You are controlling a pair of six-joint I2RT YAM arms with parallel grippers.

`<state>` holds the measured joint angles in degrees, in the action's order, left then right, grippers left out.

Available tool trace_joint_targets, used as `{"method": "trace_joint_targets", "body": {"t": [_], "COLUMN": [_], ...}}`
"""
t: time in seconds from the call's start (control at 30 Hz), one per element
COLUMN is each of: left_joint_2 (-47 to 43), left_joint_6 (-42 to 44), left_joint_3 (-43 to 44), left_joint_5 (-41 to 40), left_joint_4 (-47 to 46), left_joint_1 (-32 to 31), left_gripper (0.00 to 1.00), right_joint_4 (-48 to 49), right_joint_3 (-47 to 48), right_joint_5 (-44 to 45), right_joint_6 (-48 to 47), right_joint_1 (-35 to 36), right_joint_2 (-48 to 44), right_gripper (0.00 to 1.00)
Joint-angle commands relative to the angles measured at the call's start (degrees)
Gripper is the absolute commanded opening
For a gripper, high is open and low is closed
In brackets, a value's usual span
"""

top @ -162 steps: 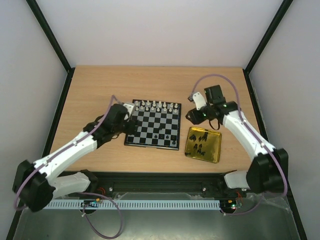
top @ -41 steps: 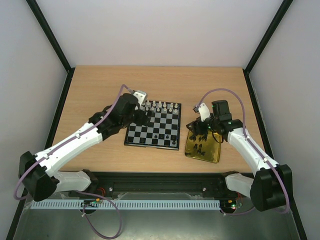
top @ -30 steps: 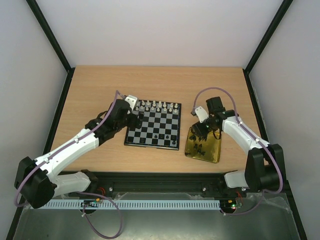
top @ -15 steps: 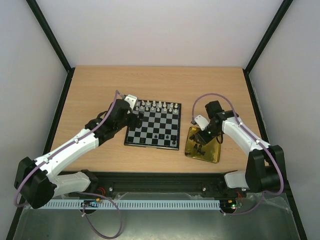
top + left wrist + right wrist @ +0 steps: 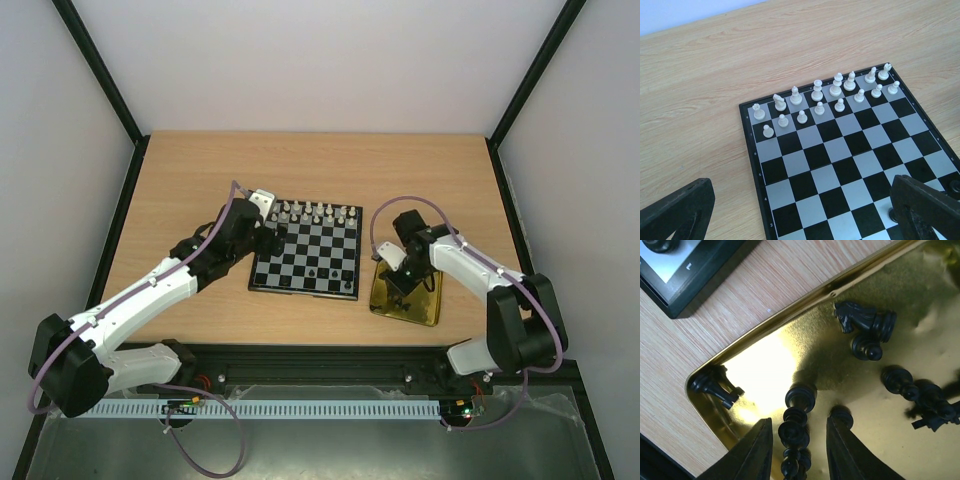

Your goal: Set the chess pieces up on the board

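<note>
Straddling a piece [image 5: 792,432] hidden overhead, right gripper [image 5: 799,424] gapes.

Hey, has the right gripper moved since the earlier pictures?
Yes. In the top view the right gripper has come down the picture, from beyond the gold tray's far rim to over the tray itself.

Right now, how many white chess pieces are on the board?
16. Eight taller white pieces line the board's far edge; eight white pawns stand in the row before them. None seems hidden.
</note>
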<state>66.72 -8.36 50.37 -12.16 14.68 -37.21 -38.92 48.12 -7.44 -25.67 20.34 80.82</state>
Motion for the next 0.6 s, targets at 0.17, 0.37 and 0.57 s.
{"method": "trace_joint_targets", "body": {"t": [0.17, 0.37, 0.57], "left_joint_2": [0.08, 0.11, 0.08], "left_joint_6": [0.54, 0.54, 0.54], "left_joint_3": [0.61, 0.61, 0.61], "left_joint_5": [-0.76, -0.76, -0.5], "left_joint_4": [0.13, 0.27, 0.32], "left_joint_1": [0.0, 0.03, -0.01], "left_gripper": [0.99, 0.99, 0.99], "right_joint_4": [-0.4, 0.49, -2.33], "right_joint_3": [-1.65, -0.92, 2.48], "right_joint_5": [1.33, -1.8, -7.24], "right_joint_6": [0.84, 0.8, -0.12], "right_joint_1": [0.71, 0.69, -1.16], "right_joint_2": [1.53, 1.73, 1.75], "right_gripper": [0.2, 0.06, 0.01]}}
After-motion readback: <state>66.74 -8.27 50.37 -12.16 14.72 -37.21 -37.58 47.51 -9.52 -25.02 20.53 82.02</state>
